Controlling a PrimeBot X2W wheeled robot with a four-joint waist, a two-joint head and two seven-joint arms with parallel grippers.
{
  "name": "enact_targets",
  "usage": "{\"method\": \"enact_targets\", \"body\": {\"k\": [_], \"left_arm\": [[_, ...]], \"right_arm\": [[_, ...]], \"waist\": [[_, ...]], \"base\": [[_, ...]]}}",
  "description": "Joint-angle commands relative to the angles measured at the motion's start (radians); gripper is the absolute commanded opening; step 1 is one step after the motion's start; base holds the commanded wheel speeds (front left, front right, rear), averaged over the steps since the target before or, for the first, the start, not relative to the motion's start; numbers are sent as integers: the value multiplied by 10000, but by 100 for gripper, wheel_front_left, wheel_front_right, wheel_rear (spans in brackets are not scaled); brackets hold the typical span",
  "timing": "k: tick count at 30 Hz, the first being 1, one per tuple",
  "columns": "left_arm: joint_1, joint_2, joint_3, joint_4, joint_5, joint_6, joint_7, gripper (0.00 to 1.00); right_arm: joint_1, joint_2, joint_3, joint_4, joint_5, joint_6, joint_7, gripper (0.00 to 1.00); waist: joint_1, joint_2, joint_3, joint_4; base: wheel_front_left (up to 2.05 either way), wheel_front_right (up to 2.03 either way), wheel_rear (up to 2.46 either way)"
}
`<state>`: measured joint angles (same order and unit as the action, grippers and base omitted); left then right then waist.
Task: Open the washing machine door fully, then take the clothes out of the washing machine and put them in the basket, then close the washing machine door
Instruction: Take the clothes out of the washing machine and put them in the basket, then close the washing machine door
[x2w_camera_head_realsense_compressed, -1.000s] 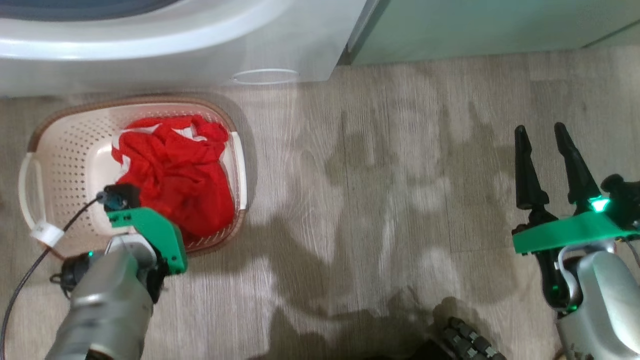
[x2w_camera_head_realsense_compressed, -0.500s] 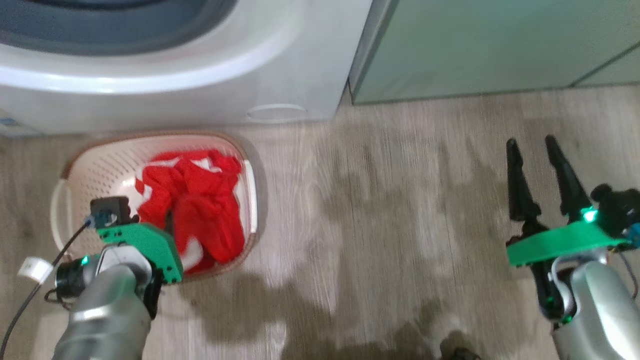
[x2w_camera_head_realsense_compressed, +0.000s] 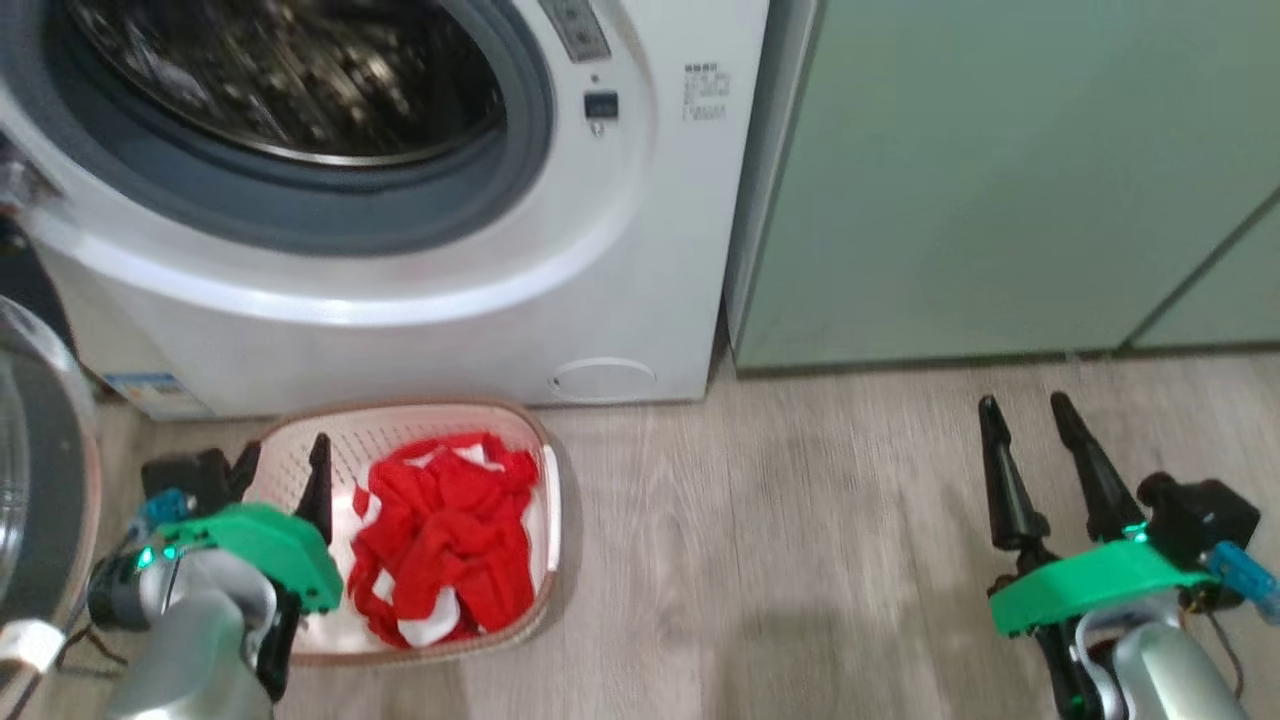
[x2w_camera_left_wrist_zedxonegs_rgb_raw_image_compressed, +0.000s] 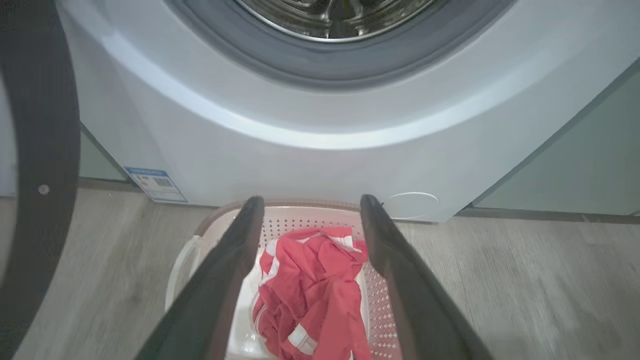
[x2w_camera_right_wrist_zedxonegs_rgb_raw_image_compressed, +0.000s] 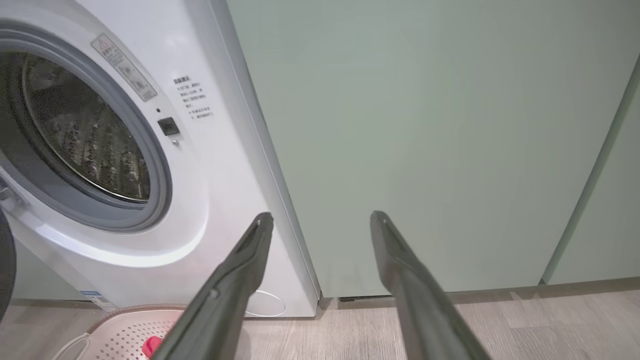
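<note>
I've got my left hand (x2w_camera_left_wrist_zedxonegs_rgb_raw_image_compressed: 311, 200) released, fingers spread with nothing between, hanging over the basket (x2w_camera_head_realsense_compressed: 420, 404) with the red clothes (x2w_camera_head_realsense_compressed: 450, 540) lying in it just under the fingertips. Washing machine (x2w_camera_head_realsense_compressed: 600, 250) straight ahead of that hand, its door (x2w_camera_left_wrist_zedxonegs_rgb_raw_image_compressed: 47, 125) swung open off to the hand's left. Right hand (x2w_camera_head_realsense_compressed: 1023, 399) released too, empty, over floor (x2w_camera_head_realsense_compressed: 800, 550), facing the green cabinet (x2w_camera_head_realsense_compressed: 950, 200).

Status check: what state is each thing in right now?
Washing machine door: swung open.
Washing machine: opening uncovered, drum looks empty where visible.
Basket: on the floor, holding red clothes.
Left tool: open, empty, over the basket.
Right tool: open, empty.
</note>
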<state>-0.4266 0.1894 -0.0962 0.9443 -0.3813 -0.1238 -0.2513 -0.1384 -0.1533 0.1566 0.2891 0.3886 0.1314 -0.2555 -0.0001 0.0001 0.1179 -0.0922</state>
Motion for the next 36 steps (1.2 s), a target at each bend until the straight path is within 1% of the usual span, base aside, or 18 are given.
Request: {"method": "enact_targets", "body": {"k": [1,4,5,9,13,17,23,36], "left_arm": [[147,405,426,-662,255,-19,-102,100],[812,336,757,-1760,473,-37,-103,100],[812,336,757,-1760,473,-37,-103,100],[1744,278,1209,-3207,732,-52,-103,100],[2636,72,1571,-4385,1023,-57,-104,100],[3242,-172,1930,-5236,1228,-59,-104,100],[3828,-350,2252,-5885,1439,-63,-104,100],[3973,-546,2446,-5976,1646,-67,-104,100]], "right_arm": [[42,28,219,-268,-12,-7,-63,100],[196,107,145,-288,-64,-7,-63,100],[196,107,145,-288,-64,-7,-63,100],[342,215,144,-316,-109,-7,-63,100],[542,288,60,-349,-127,-7,-63,100],[745,374,-291,-379,-204,-7,-63,100],[870,477,-624,-426,-325,-7,-63,100],[941,506,-660,-456,-344,-7,-63,100]], "waist": [[1,-1,-607,169],[1,-1,-866,208],[1,-1,-866,208],[1,-1,-1135,101],[1,-1,-1375,18],[1,-1,-1521,-9],[1,-1,-1676,-33],[1,-1,-1758,-26]], "base": [[0,0,0],[0,0,0],[0,0,0],[0,0,0],[0,0,0],[0,0,0],[0,0,0],[0,0,0]]}}
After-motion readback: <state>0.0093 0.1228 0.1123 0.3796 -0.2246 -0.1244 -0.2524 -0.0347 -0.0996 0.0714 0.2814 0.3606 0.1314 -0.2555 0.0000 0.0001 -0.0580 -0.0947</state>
